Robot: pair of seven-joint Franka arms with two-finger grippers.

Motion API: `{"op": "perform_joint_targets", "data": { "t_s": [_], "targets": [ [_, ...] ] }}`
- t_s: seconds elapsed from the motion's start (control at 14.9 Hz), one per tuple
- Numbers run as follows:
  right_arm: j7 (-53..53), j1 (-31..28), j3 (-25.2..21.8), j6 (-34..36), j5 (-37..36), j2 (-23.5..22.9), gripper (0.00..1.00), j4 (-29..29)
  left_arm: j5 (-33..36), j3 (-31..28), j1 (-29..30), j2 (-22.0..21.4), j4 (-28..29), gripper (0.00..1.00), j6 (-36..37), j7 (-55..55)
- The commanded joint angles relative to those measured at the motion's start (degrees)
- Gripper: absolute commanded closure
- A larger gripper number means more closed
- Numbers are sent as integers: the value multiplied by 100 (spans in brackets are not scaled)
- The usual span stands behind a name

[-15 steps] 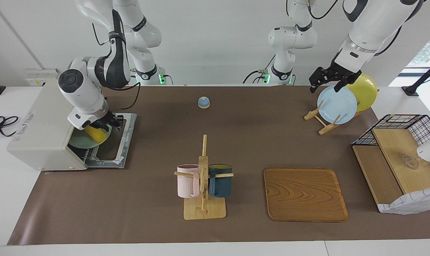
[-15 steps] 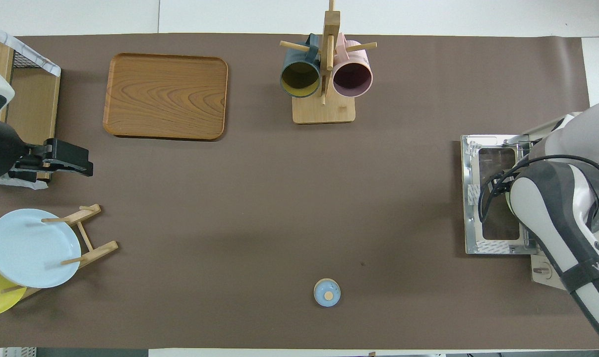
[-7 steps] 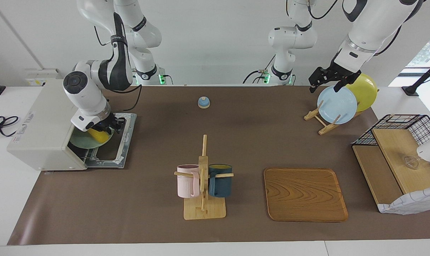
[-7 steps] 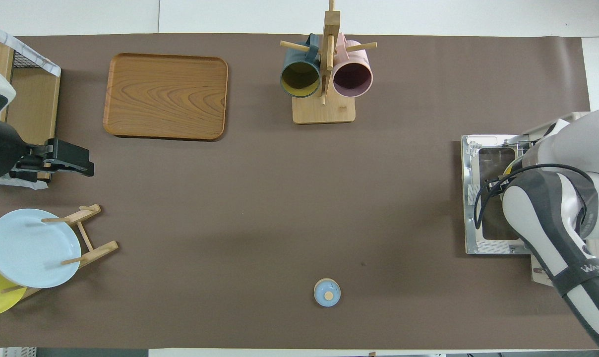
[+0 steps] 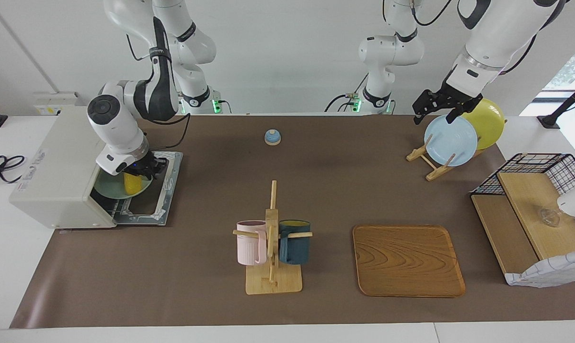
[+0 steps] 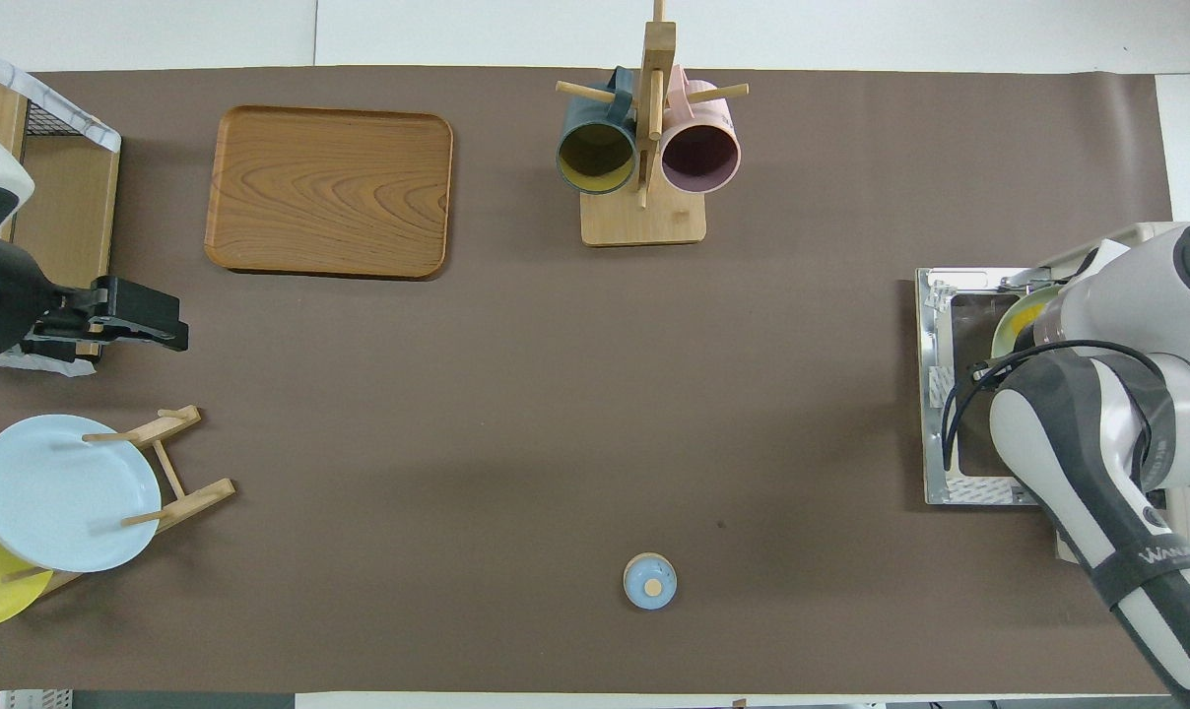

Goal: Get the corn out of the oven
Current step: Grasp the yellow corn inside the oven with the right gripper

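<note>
The off-white oven stands at the right arm's end of the table, its door folded down flat. A green plate sits on the rack at the oven's mouth. My right gripper is at the mouth, over the plate, nearly shut; the yellow corn is on the plate. In the overhead view the right arm covers the gripper; a bit of corn and plate rim show beside the door. My left gripper waits open over the plate rack.
A wooden rack with a pink and a dark blue mug stands mid-table. A wooden tray lies beside it. A small blue knob sits near the robots. A rack holds a blue plate and a yellow plate. A wire shelf stands at the left arm's end.
My right gripper has gone from about half open to nearly shut at the oven's mouth. The left arm has not moved.
</note>
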State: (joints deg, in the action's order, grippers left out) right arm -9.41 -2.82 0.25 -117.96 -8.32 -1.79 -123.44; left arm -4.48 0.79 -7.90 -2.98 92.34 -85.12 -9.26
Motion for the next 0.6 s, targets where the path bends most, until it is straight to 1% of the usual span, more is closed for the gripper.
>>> {"op": "perform_joint_targets", "data": {
  "t_s": [0.0, 0.2, 0.34, 0.54],
  "targets": [
    [-36, 455, 46, 149, -64, -14, 100, 178, 106, 9, -19, -71, 118, 0, -92, 20],
    [613, 1106, 54, 597, -73, -154, 100, 644, 106, 9, 34, -79, 118, 0, -83, 3],
    [1446, 1607, 54, 834, -73, -259, 100, 907, 106, 0, 43, -80, 126, 0, -83, 3],
    [2423, 2266, 46, 1335, -73, -567, 100, 1540, 106, 0, 43, -88, 144, 0, -57, 29]
  ]
}}
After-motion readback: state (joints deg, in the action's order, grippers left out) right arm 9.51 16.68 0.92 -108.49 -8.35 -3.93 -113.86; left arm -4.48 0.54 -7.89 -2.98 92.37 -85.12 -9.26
